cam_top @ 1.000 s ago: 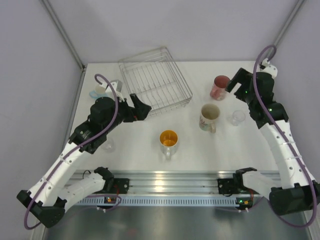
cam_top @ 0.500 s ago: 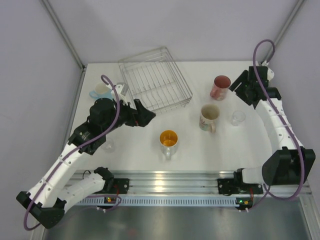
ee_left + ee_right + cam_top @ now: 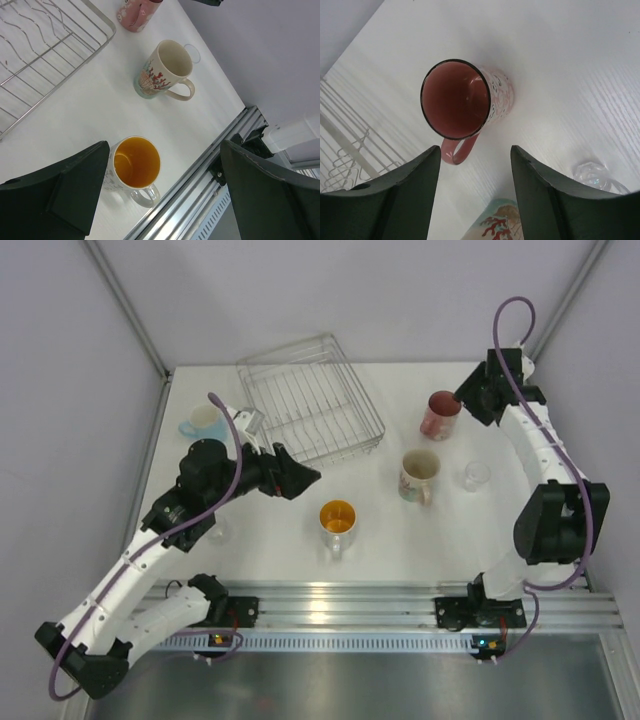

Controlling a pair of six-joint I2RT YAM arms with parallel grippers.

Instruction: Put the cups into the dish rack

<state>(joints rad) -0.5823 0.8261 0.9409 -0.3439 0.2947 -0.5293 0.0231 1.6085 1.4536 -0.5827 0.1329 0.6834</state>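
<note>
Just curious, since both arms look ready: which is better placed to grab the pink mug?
Right. The right gripper hovers just to the right of the pink mug, jaws apart; the left gripper is by the rack's near corner, farther away.

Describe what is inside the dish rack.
No cups: the dish rack shows only bare wire. Its near corner is covered by the left gripper.

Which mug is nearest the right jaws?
The pink mug, just ahead of the right gripper, framed by its jaws; the cream floral mug and orange-lined mug stand farther off.
</note>
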